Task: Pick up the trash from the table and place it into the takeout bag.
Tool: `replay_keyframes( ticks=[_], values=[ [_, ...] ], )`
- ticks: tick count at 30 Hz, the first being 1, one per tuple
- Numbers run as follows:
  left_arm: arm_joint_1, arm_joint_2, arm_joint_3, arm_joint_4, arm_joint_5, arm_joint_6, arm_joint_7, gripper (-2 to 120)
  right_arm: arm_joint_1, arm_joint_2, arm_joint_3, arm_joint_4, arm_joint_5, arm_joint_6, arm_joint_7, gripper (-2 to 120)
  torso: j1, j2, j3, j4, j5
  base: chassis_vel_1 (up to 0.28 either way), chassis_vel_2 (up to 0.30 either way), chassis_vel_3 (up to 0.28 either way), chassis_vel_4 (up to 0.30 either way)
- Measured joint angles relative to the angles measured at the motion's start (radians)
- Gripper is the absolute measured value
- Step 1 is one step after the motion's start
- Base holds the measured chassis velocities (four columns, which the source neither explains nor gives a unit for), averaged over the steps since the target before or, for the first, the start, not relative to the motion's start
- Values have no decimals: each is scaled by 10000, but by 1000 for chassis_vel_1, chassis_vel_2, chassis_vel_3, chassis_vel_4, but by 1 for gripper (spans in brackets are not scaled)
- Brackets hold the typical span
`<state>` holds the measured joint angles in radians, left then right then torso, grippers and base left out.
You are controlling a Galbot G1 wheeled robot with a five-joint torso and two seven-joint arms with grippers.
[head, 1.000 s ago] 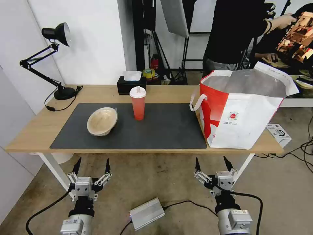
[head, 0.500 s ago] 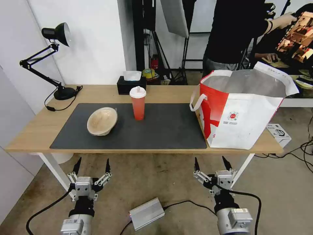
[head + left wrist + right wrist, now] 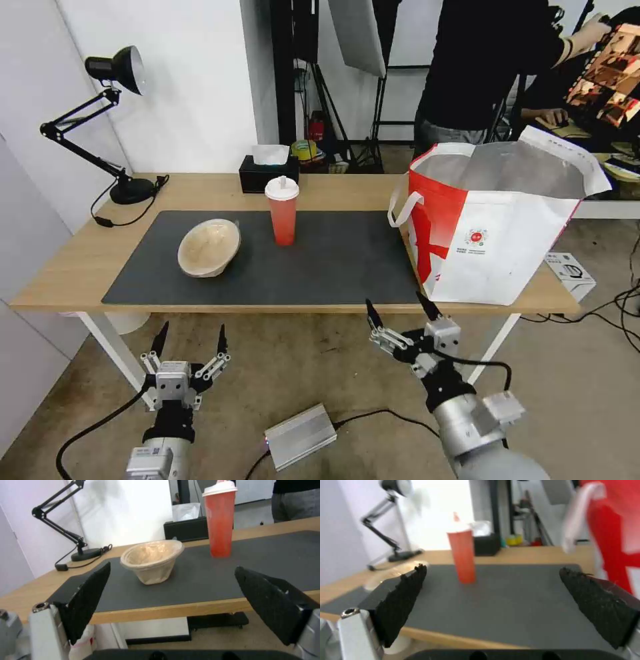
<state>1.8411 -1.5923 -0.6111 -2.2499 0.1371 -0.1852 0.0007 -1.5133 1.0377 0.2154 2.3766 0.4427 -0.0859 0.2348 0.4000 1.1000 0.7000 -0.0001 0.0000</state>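
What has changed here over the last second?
The right gripper rose toward the table edge and swung to the robot's left, open and empty. The left gripper, tan bowl, red cup and takeout bag stayed put.

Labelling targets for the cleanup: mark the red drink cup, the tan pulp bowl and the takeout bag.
red drink cup (image 3: 283, 220): head view, middle of its red body.
tan pulp bowl (image 3: 208, 247): head view, inside of the tilted bowl.
takeout bag (image 3: 507, 247): head view, white front panel.
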Motion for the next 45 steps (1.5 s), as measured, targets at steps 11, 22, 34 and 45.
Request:
replay_keyframes(
  ticks=[11, 22, 34, 45],
  values=[
    [28, -4, -57, -28, 33, 15, 5, 100, 2869, -970, -942, -541, 1923, -625, 91, 100, 1, 0, 1, 1, 0, 0, 0, 0, 0],
    [31, -6, -152, -21, 37, 25, 7, 100, 5307, -1457, -2037, -1481, 2480, -1156, 70, 100, 1, -1, 1, 0, 0, 0, 0, 0, 0],
    [34, -6, -215, -32, -23, 40, 2, 100, 7485, -1489, -3457, -2765, 3222, -1591, 95, 100, 1, 0, 0, 2, -1, 0, 0, 0, 0],
    [14, -6, -272, -31, -70, 53, -6, 100, 8628, -909, -4211, -3611, 3617, -1781, 161, 100, 1, -1, 0, 1, -1, 0, 0, 0, 0]
  ],
)
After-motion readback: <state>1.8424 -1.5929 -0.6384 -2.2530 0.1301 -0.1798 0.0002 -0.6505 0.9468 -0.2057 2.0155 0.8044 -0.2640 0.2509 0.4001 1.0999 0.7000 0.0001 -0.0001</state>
